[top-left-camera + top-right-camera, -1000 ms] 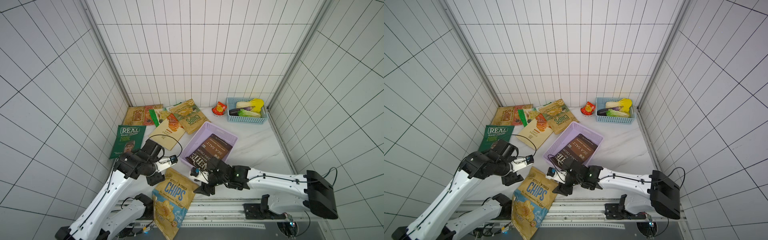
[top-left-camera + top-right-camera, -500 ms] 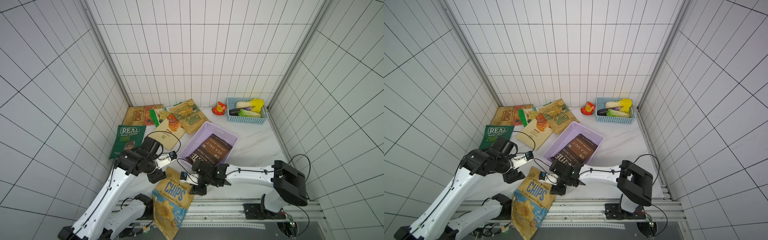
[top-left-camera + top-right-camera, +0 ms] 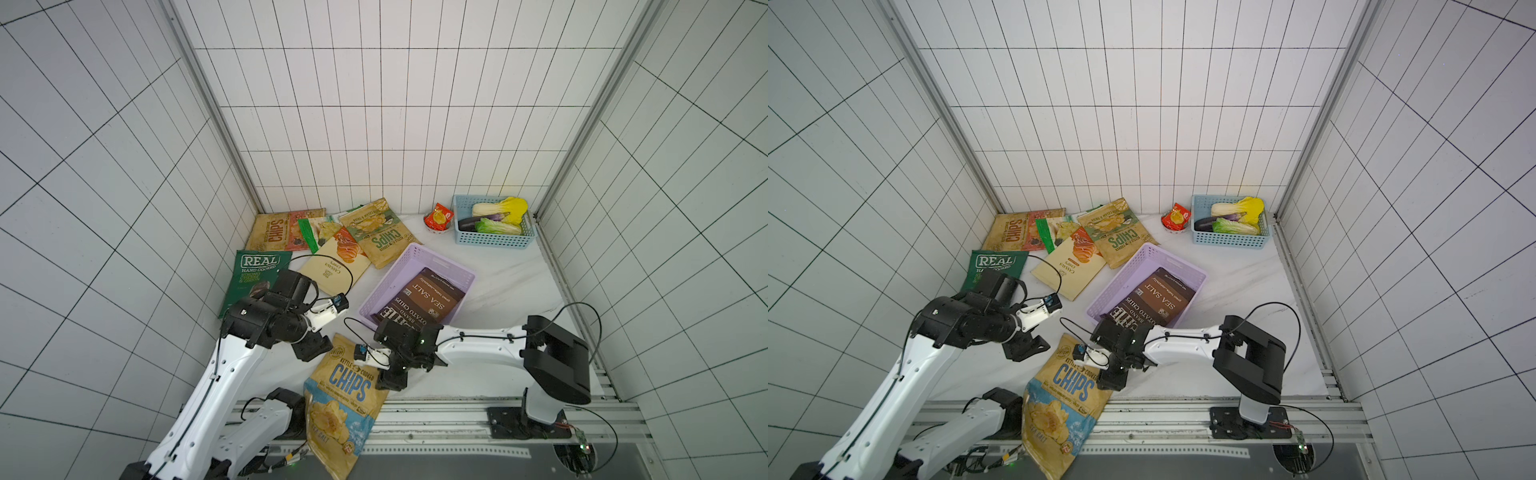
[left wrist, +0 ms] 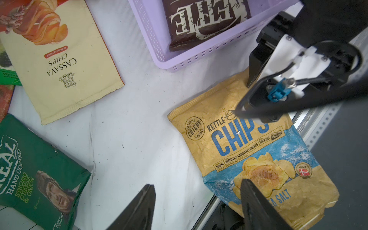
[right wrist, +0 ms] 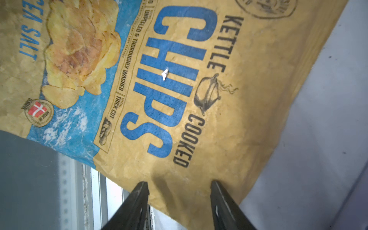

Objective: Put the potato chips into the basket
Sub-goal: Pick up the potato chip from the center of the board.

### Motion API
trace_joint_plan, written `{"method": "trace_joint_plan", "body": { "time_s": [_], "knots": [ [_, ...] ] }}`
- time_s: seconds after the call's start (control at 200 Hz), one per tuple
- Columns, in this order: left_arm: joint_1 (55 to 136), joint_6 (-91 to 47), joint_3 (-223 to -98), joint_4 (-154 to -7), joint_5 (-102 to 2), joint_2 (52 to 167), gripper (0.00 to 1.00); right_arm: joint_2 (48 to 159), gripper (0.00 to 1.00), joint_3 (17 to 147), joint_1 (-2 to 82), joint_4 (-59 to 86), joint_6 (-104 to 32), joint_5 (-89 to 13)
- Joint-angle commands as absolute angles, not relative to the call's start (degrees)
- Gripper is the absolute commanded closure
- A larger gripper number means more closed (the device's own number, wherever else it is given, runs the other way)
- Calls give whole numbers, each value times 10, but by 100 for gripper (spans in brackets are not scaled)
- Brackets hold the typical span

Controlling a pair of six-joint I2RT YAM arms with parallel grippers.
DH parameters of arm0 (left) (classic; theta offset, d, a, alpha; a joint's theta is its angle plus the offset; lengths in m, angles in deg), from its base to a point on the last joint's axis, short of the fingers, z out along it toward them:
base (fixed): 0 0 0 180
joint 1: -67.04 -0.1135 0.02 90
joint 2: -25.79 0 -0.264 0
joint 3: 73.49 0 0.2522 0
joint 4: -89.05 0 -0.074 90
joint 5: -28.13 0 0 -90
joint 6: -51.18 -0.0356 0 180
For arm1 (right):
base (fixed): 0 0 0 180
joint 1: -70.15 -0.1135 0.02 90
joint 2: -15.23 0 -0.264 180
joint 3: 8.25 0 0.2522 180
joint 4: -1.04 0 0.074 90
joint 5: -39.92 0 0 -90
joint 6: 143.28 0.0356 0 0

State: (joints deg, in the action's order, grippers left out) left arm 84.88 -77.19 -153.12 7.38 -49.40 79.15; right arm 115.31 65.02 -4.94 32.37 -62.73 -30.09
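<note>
Right tool [image 5: 178,184] is spread apart over the side edge of the tan and blue CHIPS bag [image 3: 343,399]. That bag lies at the front of the bench [image 3: 511,282] and sticks out past its edge. Left tool [image 4: 196,184] is apart too, with nothing in it, near the bag. Farther back, the brown Kettle bag [image 3: 419,301] lies inside the lilac basket [image 3: 384,286]. Other chip bags [image 3: 380,239] lie behind, near the wall.

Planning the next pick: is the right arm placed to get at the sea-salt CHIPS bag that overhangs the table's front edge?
Probably yes. The right gripper hangs open just over one edge of the bag. Nothing lies on the bag or between it and the fingers, so a short drop should reach it.
</note>
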Motion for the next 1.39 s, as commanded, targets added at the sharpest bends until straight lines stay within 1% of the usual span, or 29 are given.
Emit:
{"method": "trace_joint_plan", "body": {
  "time_s": [0.0, 0.235, 0.31, 0.36, 0.37, 0.4, 0.41, 0.455, 0.53, 0.57, 0.585, 0.595, 0.659, 0.944, 1.164, 1.259, 1.389],
  "knots": [
    [822, -773, -1564, 58, -455, 781, 34, 1181, 47, 680, -53, 368, -622, -330],
    [800, -760, -1603, 56, -421, 784, 34, 1215, 55, 709, -55, 390, -607, -371],
    [799, -751, -1614, 53, -418, 785, 34, 1217, 64, 711, -57, 390, -606, -389],
    [798, -744, -1620, 50, -416, 785, 35, 1218, 66, 713, -59, 391, -606, -400],
    [798, -742, -1621, 49, -416, 785, 34, 1218, 69, 713, -60, 391, -606, -402],
    [797, -736, -1626, 46, -417, 786, 35, 1218, 71, 714, -61, 390, -606, -406],
    [797, -733, -1627, 45, -418, 787, 35, 1218, 73, 714, -61, 390, -606, -408],
    [796, -721, -1634, 39, -421, 788, 35, 1218, 78, 714, -63, 390, -606, -416],
    [794, -697, -1644, 23, -432, 791, 35, 1212, 83, 716, -67, 388, -611, -433],
    [792, -684, -1647, 11, -440, 792, 35, 1208, 89, 717, -69, 387, -614, -442],
    [790, -681, -1647, 7, -443, 793, 34, 1207, 90, 718, -69, 386, -615, -445],
    [790, -677, -1648, 3, -445, 793, 35, 1205, 93, 719, -69, 386, -615, -449],
    [784, -659, -1650, -16, -460, 798, 34, 1197, 100, 725, -69, 386, -614, -465],
    [739, -597, -1667, -80, -499, 810, 34, 1130, 100, 730, -69, 347, -610, -502],
    [722, -543, -1659, -147, -582, 815, 34, 1049, 100, 739, -69, 330, -603, -505],
    [715, -520, -1664, -175, -617, 818, 34, 1012, 100, 743, -68, 322, -598, -525],
    [711, -500, -1675, -205, -642, 819, 33, 992, 100, 767, -50, 343, -582, -543]
  ]
}}
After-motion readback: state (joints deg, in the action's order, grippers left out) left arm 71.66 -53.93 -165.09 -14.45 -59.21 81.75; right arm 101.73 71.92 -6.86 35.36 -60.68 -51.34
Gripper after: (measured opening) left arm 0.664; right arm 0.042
